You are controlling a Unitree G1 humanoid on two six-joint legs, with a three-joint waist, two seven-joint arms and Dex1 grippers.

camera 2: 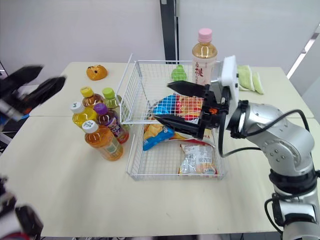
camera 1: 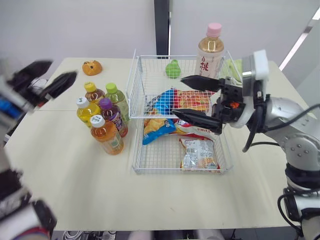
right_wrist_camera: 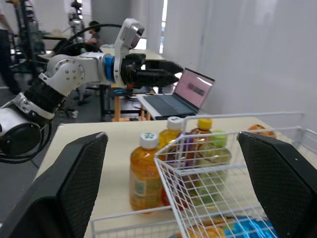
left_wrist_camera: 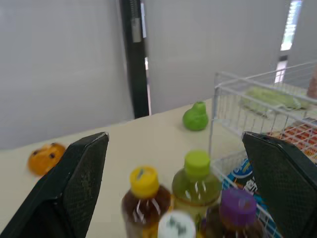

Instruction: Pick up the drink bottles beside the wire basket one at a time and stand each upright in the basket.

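Look left of the wire basket for the drink bottles: five, upright on the desk, capped, packed close together, the green-capped one just beside the basket wall. Count also a taller pink-capped bottle at the basket's far right corner; cannot tell whether inside the wire or behind it. Judging by the liquid up to the necks, expect fair weight for so small a thing, thin plastic yielding a little under squeeze, smooth labels likely slippery, round bodies apt to roll once tipped. Best taken across the mid-body, over the label and below the shoulder, not by the cap. Probably easiest to start with the orange-filled white-capped bottle at the near edge of the cluster, free on its outer side, so as not to knock the neighbours. Mind the snack packets lying across the basket floor: poor footing for a standing bottle. Now the left pincer: spread wide, empty, touching nothing, poised over the desk to the left of the cluster and apart from it. Then the right pincer: likewise parted wide, nothing gripped, hovering above the snack packets in the basket, near the pink-capped bottle yet apparently clear of it.
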